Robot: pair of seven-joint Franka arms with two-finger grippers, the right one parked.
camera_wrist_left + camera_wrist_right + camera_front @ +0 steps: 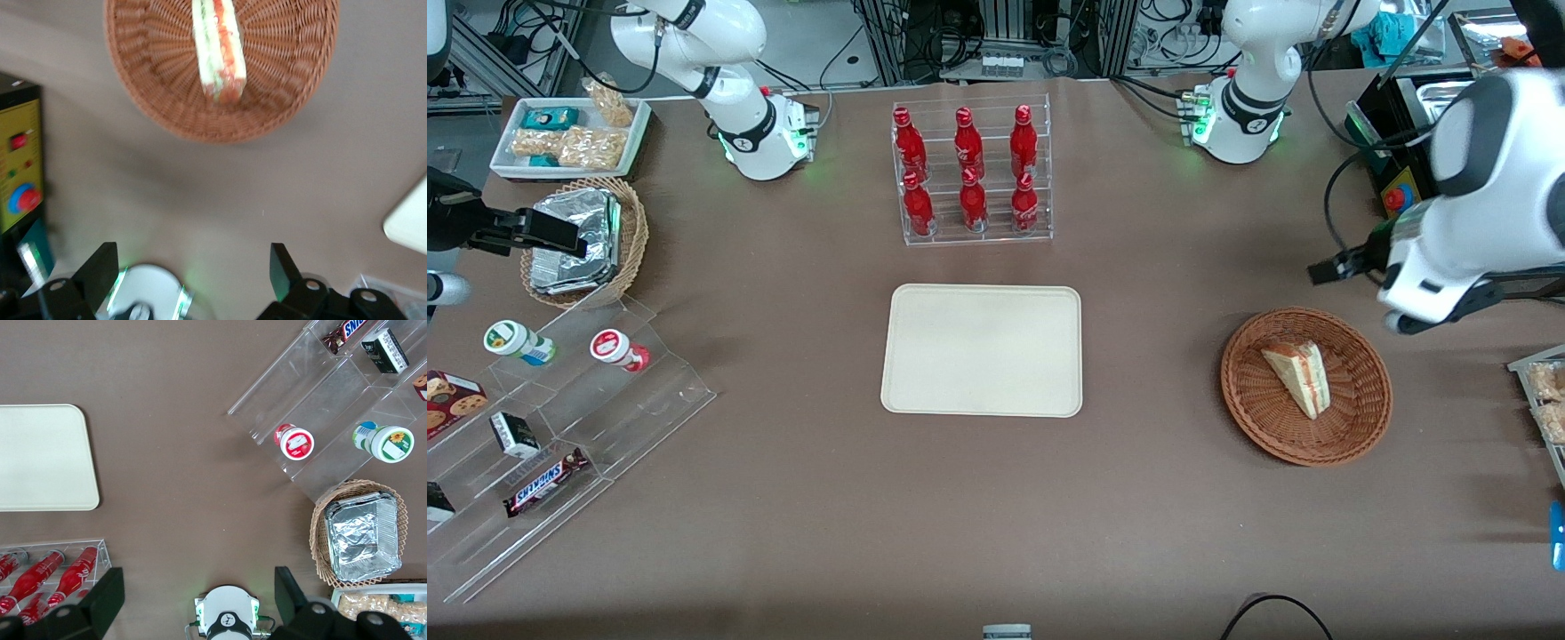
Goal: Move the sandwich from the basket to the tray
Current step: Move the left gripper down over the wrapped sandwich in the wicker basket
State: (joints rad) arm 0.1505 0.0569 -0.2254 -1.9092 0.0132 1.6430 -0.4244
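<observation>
Pincer is hanging spread and empty above bare counter, near the basket but not over it. Sandwich is lying in the basket, well apart from the tray, so grasping, carrying and placing are all waiting. Arm is masking the pincer in front view.

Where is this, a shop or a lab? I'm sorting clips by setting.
Likely a robot lab staged as a snack counter: cable clutter, racked soda bottles, sandwich in basket. The open hand hovers above bare table, farther from the camera than the basket.
</observation>
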